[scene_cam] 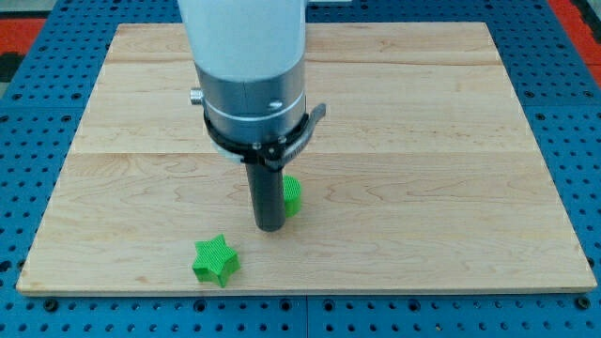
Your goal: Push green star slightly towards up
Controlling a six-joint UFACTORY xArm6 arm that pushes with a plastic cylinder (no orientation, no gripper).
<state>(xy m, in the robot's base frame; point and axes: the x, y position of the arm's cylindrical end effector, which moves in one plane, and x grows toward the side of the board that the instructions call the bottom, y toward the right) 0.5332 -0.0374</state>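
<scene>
Bench (451, 122) boards lie bare across the view's top and right, and we see wide room there. The green star (216, 260) sits close to the bench's bottom edge, left of centre. My tip (270, 226) stands up-right of it, apart, touching a second green block (292, 195), shape unclear. We carry a gripper.
</scene>
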